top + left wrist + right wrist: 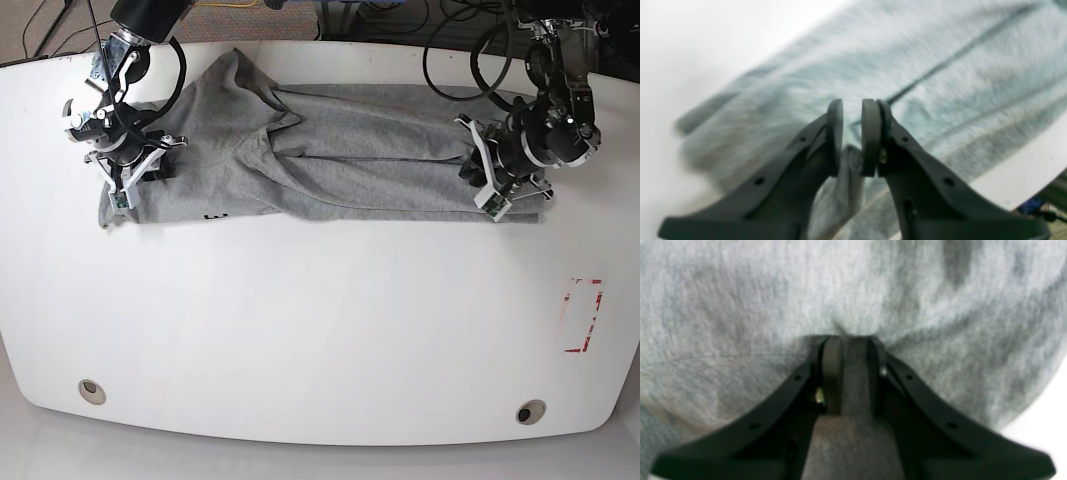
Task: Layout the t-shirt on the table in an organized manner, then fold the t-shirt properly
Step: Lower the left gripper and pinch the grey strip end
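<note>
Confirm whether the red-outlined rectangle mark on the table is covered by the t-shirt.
No: in the base view the red-outlined mark lies on bare table, well apart from the grey t-shirt.

You are looking at a grey heathered t-shirt [330,165] lying stretched sideways across the far half of the white glossy table [320,330], its cloth creasing in long diagonal folds and bunching toward the middle. One end is lying near the table's far left corner, the other toward the right. The table is showing two round grommet holes [92,391] along its near edge and a small red-outlined rectangle [583,315] at its right.
</note>
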### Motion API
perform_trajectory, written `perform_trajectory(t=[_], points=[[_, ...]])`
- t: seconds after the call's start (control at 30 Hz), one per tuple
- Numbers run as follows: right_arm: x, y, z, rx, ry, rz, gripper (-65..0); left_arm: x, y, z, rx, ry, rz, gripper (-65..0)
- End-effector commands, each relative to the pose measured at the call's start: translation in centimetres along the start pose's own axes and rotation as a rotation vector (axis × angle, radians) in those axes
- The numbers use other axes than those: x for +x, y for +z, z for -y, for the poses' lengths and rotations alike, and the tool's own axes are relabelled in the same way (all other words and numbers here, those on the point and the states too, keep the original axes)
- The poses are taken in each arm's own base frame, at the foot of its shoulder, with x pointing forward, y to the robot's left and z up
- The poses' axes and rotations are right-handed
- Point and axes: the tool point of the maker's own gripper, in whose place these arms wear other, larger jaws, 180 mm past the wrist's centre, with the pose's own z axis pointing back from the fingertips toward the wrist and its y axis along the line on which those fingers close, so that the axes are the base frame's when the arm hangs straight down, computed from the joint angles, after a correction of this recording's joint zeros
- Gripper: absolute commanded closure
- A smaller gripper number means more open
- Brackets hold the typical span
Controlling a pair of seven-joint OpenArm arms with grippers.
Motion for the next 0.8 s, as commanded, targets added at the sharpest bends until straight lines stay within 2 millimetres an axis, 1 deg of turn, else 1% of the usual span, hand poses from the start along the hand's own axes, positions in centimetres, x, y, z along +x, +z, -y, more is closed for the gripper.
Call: perform_trajectory(t=[0.0,0.27,0.47,0.6,0.67,0.77], points=[[-1.8,0.1,0.7,-0.031,0.011,-0.087,-12.2,1.1,0.5,-0.5,0.021,-0.028,0.028,-7.6],[-1.7,0.1,0.7,-0.031,0.011,-0.086,-12.2,1.0,0.6,-0.8,0.028,-0.024,0.027,-8.2],[-1.7,0.1,0.7,-0.031,0.011,-0.086,-12.2,0.3,1.9,-3.5,0.105,0.036,0.033,-8.3],[-1.8,0.1,0.7,-0.031,0.011,-0.087,-12.2,-0.1,2.5,-4.6,0.136,0.061,0.035,-8.8],[-1.8,0.1,0.7,-0.031,0.011,-0.087,-12.2,-0.3,2.9,-5.1,0.153,0.074,0.037,-11.2],[-1.8,0.1,0.7,-0.031,0.011,-0.087,-12.2,-1.0,3.6,-6.4,0.189,0.108,0.036,-17.6]])
